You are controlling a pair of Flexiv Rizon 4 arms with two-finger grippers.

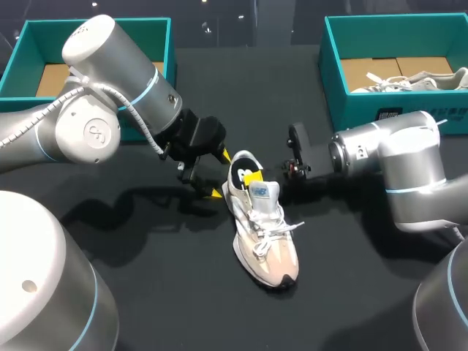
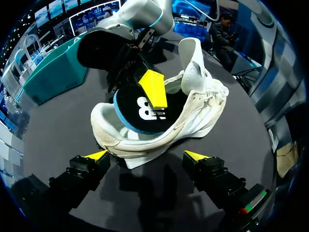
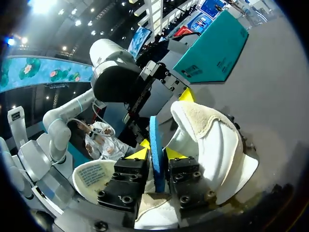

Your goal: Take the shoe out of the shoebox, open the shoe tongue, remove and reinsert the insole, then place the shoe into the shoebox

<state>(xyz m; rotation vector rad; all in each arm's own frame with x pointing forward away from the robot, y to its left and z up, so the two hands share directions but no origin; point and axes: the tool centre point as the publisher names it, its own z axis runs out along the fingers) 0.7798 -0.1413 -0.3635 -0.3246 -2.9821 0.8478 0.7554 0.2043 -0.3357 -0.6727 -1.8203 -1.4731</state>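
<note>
The white-and-beige lace-up sneaker (image 1: 265, 238) lies on the black table (image 1: 146, 292). The right claw (image 3: 155, 153) pinches its black, blue-edged insole (image 2: 137, 111) at the sneaker's opening. The left claw (image 2: 146, 155) gapes wide just behind the heel.

Left arm enters from the frame's left, its gripper (image 1: 221, 174) spread wide at centre. Right arm enters from the right, gripper (image 3: 157, 153) pinching the insole (image 2: 129, 112).

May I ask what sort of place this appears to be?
Likely a robot test bench for shoe handling: two robot arms over a black table, a sneaker whose insole the right end effector grips, and teal shoeboxes at the back.
</note>
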